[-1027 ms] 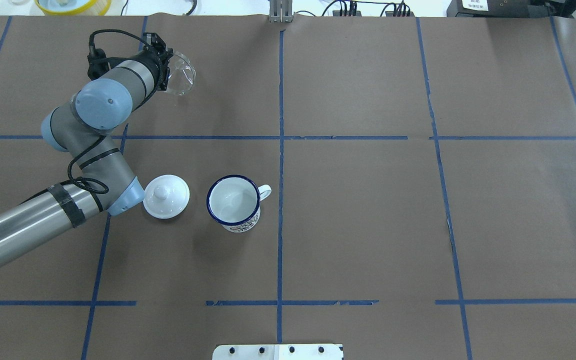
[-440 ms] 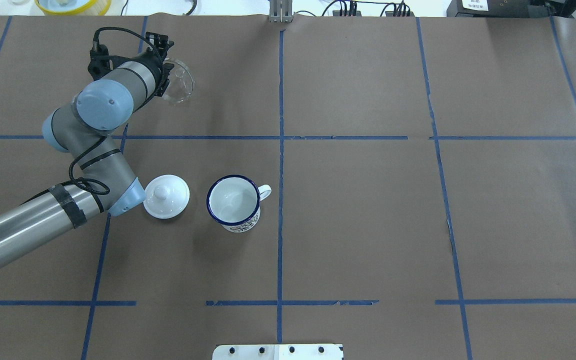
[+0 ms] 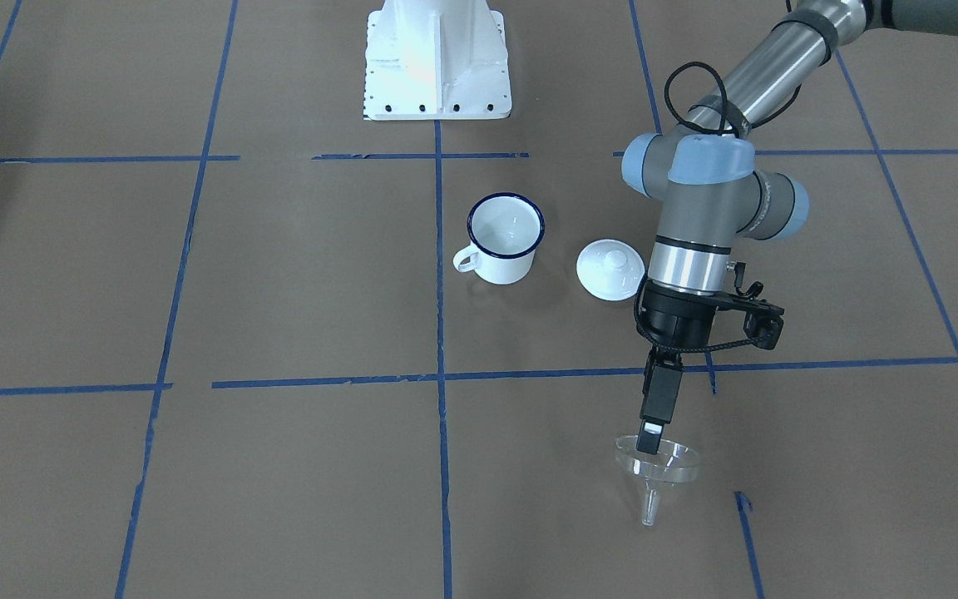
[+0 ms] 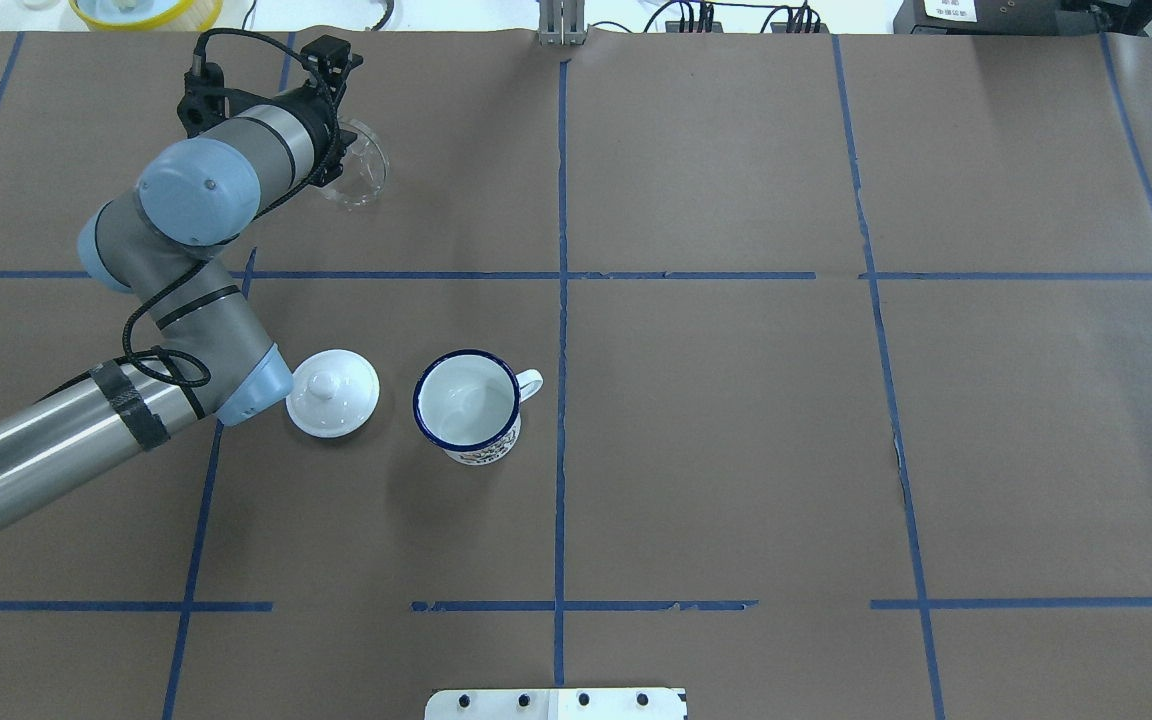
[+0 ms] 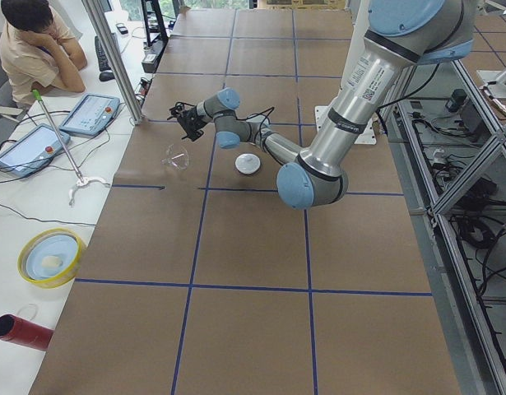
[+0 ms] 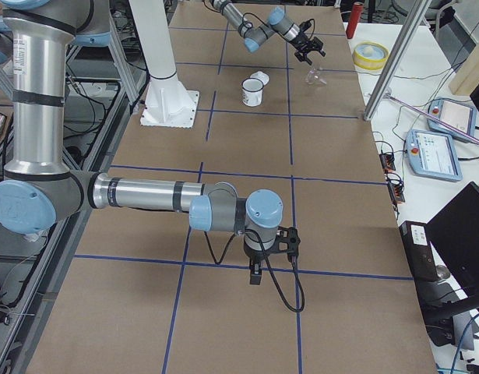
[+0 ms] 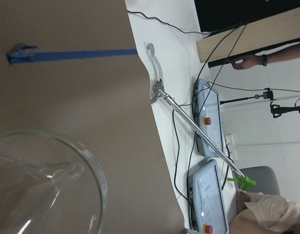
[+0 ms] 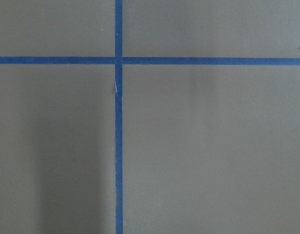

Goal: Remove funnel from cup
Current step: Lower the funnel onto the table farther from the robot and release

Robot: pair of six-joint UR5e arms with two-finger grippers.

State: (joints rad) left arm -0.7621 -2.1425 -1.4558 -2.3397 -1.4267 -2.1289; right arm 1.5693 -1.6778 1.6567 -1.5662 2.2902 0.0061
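One small transparent funnel (image 3: pixel 672 467), with a wide round cone mouth and a short narrow spout, lay on its side, spout away from the robot, on the far part of the brown-paper counter (image 4: pixel 736 420) on the robot's left. It was out of, and well apart from, the small white enamel cup (image 3: pixel 506 241) with the dark blue rim and loop handle. We could not tell whether the spout tip touched the paper.

The left arm reached out across the counter with its wrist pointing obliquely down. The left gripper (image 3: pixel 650 441) was open by the funnel's rim at the edge nearest the robot, its slim black fingers seen edge-on.

The funnel's wall looked smooth and glassy, with the matte brown paper showing through it. Near the cup lay a glossy white round lid (image 3: pixel 609 268) with a knob.

The right gripper (image 6: pixel 255 279) pointed down at a crossing of blue tape lines (image 8: pixel 118 60). Whether it was parted or pinched we could not tell.
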